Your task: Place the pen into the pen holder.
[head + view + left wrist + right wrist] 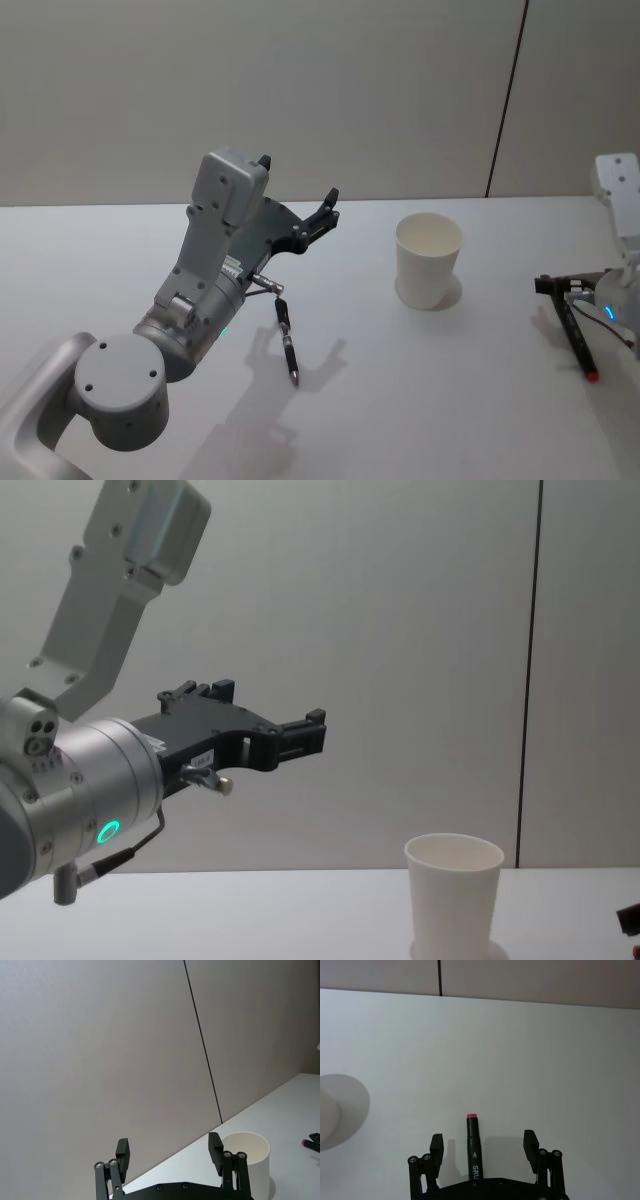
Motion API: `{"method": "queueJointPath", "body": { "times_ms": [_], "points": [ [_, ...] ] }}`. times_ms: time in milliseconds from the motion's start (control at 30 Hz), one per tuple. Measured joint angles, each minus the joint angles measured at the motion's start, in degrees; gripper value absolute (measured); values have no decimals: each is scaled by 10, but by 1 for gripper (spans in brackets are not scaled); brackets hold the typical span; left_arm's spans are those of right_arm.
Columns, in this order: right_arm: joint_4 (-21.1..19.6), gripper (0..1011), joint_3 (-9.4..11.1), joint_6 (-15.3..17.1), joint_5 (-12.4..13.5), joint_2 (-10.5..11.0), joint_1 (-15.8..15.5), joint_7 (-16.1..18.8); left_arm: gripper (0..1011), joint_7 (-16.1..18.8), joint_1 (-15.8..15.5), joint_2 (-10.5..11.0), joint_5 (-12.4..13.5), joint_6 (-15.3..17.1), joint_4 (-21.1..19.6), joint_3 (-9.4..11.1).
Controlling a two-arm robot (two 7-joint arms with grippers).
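head view: pen holder (428, 268), table (470, 405), wall (300, 90)

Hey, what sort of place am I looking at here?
Probably a robot lab or test bench: a white table, plain grey wall panels, and a paper cup, a black pen and a marker laid out by the left gripper and right gripper.

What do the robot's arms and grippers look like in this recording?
The left arm has silver-grey rounded casings, a green ring light and a thin cable. The left gripper and right gripper are black two-finger linkages with visible screws. The right arm has pale casing and a blue light.
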Motion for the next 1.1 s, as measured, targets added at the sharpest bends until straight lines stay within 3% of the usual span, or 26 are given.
{"method": "queueJointPath", "body": {
  "times_ms": [567, 1100],
  "points": [
    [90, 1002, 7, -10, -2, -13, 42, 6, 1000, 0, 0, 0, 0, 0, 0, 0],
    [143, 1002, 10, -31, 2, -22, 62, 11, 1000, 0, 0, 0, 0, 0, 0, 0]
  ]
}}
